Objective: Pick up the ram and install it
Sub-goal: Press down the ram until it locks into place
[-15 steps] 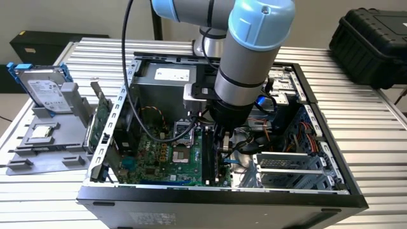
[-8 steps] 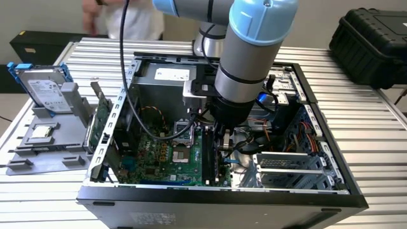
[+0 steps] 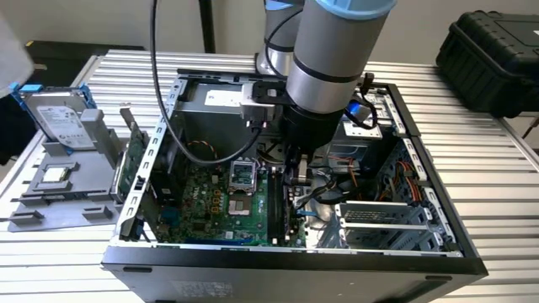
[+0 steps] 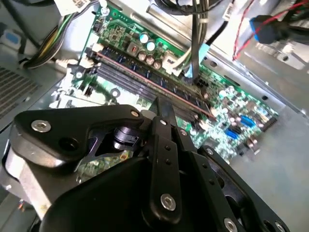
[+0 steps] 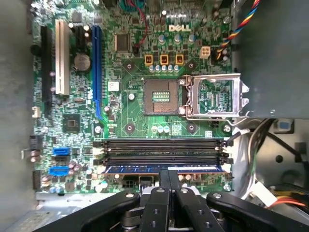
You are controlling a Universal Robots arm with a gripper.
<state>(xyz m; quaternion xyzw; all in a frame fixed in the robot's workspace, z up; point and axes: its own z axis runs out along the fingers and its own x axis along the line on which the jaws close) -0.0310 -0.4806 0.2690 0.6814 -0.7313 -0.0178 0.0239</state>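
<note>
Inside the open computer case [image 3: 438, 208], the gripper [image 5: 166, 178] pinches the ram [image 5: 164, 169] by its upper edge, the stick's length lying along its slot.

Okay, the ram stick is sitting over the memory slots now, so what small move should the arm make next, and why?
Probably a short, straight press down: the ram lies along the slot nearest the gripper, beside three bare memory slots, and whether it is fully seated cannot be told.
</note>
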